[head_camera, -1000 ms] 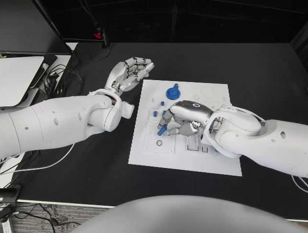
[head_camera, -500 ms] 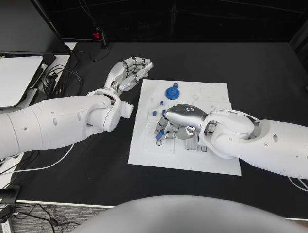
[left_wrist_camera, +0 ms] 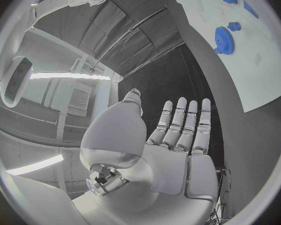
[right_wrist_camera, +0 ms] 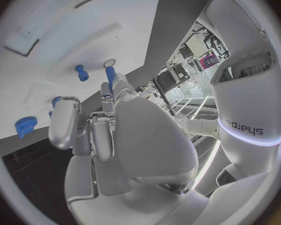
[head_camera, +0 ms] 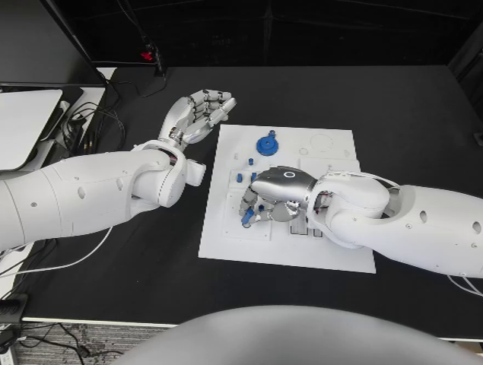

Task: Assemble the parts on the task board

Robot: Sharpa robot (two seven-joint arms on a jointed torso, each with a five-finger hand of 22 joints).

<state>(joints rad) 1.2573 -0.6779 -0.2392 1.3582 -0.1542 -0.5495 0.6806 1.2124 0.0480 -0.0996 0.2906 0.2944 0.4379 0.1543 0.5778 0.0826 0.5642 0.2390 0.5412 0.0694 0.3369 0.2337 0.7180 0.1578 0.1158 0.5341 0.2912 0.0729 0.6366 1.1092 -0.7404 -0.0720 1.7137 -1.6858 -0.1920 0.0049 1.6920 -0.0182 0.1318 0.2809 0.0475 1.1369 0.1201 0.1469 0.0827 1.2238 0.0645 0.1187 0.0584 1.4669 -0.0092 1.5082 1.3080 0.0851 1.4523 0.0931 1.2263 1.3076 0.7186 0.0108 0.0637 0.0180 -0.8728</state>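
The white task board (head_camera: pixel 290 251) lies mid-table. My right hand (head_camera: pixel 274 194) hangs over its left half and pinches a slim blue peg (head_camera: pixel 248 216) in its fingertips. In the right wrist view the peg (right_wrist_camera: pixel 110 78) points at the board close to a small round hole (right_wrist_camera: pixel 109 62). A blue gear (head_camera: pixel 268 144) sits near the board's far edge, with small blue parts (head_camera: pixel 239 177) between it and the hand. My left hand (head_camera: pixel 201 112) is open with its fingers straight, above the black table off the board's far-left corner. The left wrist view has the gear (left_wrist_camera: pixel 223 36) beyond the left hand (left_wrist_camera: pixel 178 135).
A white panel (head_camera: pixel 11 125) and a tangle of cables (head_camera: pixel 82 122) lie at the table's left edge. Recessed slots (head_camera: pixel 303 226) on the board sit beside my right hand. Black table (head_camera: pixel 417 114) spreads to the right of the board.
My right hand has shifted a little to the left and nearer over the board, bringing the blue peg lower. The left hand has stayed put.
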